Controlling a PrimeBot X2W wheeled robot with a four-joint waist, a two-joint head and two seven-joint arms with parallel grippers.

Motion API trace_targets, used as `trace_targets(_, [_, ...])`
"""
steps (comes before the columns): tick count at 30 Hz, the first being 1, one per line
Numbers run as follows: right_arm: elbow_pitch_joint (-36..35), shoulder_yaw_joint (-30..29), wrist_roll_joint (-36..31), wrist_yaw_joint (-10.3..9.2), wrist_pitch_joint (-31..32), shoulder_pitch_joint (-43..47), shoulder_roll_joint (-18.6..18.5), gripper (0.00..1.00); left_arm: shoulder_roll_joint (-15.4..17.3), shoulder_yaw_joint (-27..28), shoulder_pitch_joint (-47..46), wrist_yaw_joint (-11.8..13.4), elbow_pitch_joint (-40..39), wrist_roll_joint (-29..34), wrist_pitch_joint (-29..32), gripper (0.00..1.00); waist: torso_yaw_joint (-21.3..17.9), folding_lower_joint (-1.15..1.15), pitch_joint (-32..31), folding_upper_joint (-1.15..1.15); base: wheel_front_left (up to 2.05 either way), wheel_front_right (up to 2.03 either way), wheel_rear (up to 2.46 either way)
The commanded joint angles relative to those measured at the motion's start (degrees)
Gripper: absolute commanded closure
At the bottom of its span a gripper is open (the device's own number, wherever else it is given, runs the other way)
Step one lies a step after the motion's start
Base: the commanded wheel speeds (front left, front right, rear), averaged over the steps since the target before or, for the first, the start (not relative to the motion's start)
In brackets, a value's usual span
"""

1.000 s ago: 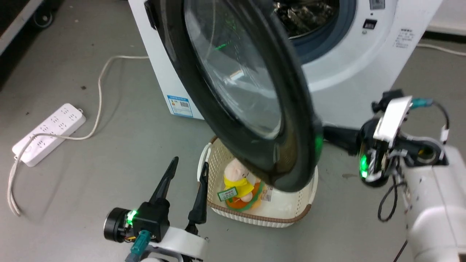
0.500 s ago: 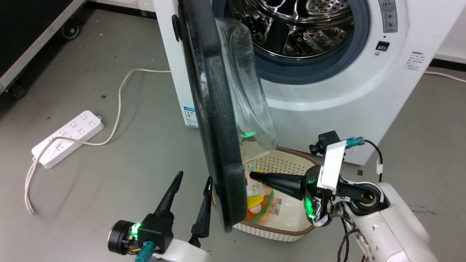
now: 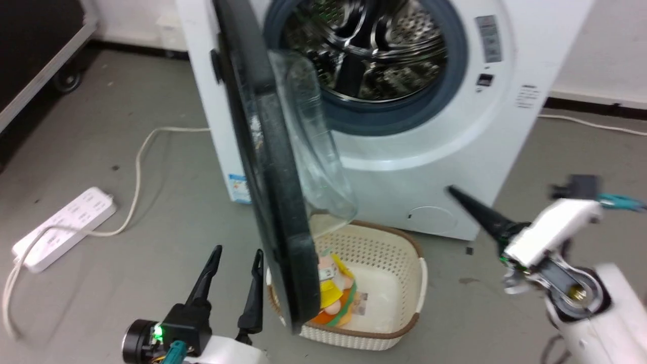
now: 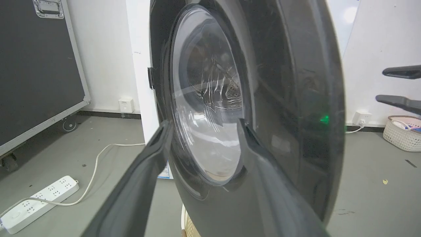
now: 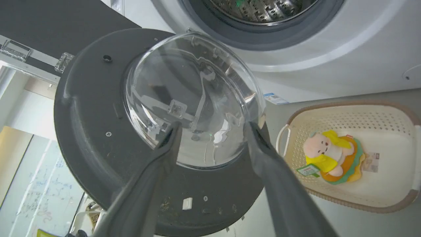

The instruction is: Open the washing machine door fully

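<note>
Entry, head view: the washing machine door (image 3: pixel 273 212) stands swung out from the washing machine (image 3: pixel 404 177), hinged at the left edge of the front panel. We see it almost edge-on. The black rim runs from the top of the picture down to the cream basket (image 3: pixel 412 253) on the floor. Its clear glass bowl bulges to the right, toward the opening. The steel drum (image 3: pixel 369 45) and the grey rubber ring (image 3: pixel 404 111) around it are mostly exposed.

Left pincer (image 3: pixel 238 251): open, fingers spread, nothing between them. It sits low, just beside the outer face of the door's bottom rim. In the left wrist view its fingers frame the glossy outer face and window. We cannot tell whether either finger touches the door.

Right pincer (image 3: pixel 455 193): open and holding nothing. The right wrist view shows its two fingers apart, aimed at the inner side of the door and the bowl. In the head view it is well clear of the door, tip near the machine's lower front panel.

Other items: a plush toy (image 5: pixel 324 153) lies in the basket. A white power strip (image 3: pixel 65 227) lies on the floor to the left, its cord running toward the machine.
</note>
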Motion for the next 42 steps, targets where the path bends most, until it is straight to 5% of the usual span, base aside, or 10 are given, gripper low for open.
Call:
trace_targets(1, [-2.4,-0.4,-2.9,0.07,-3.9,2.3,-1.4,0.0,0.1,0.7,0.9,-0.2,-0.2,0.2,-0.3,0.0,-1.7,0.0,-1.2,0.0,0.0,0.0,0.0])
trace_targets(10, [-11.6,0.4,-35.7,0.07,-34.9,13.3,-10.3,0.0,0.1,4.4,2.1,-1.4,-0.5,0.5,-0.3,0.0,-6.2,0.0,-2.9,0.0,0.0,0.0,0.0])
trace_targets(15, [-14.4,-6.1,-52.7,0.07,-39.6,20.6,-5.2,0.0,0.1,5.8,3.4,-2.2,-0.2,0.4,-0.3,0.0,-8.1,0.0,-3.6,0.0,0.0,0.0,0.0])
trace_targets(19, [-20.8,-12.2,-65.8,0.07,-39.9,28.6,3.1,0.0,0.1,6.7,4.3,-2.9,0.5,-0.2,-0.3,0.0,-9.1,0.0,-3.9,0.0,0.0,0.0,0.0])
trace_targets(25, [-24.5,-14.4,-71.8,0.07,-39.9,33.9,8.5,0.0,0.1,7.0,4.9,-3.6,2.4,-0.4,-0.3,0.0,-9.8,0.0,-4.2,0.0,0.0,0.0,0.0])
trace_targets(41, [-24.8,-13.3,-72.5,0.07,-39.9,34.3,9.6,0.0,0.1,6.4,4.3,-3.5,4.5,-1.1,-0.3,0.0,-9.0,0.0,-4.3,0.0,0.0,0.0,0.0])
trace_targets(42, [-24.8,-13.3,-72.5,0.07,-39.9,34.3,9.6,0.0,0.1,6.4,4.2,-3.5,4.4,-1.1,-0.3,0.08,-8.9,0.0,-4.2,0.0,0.0,0.0,0.0])
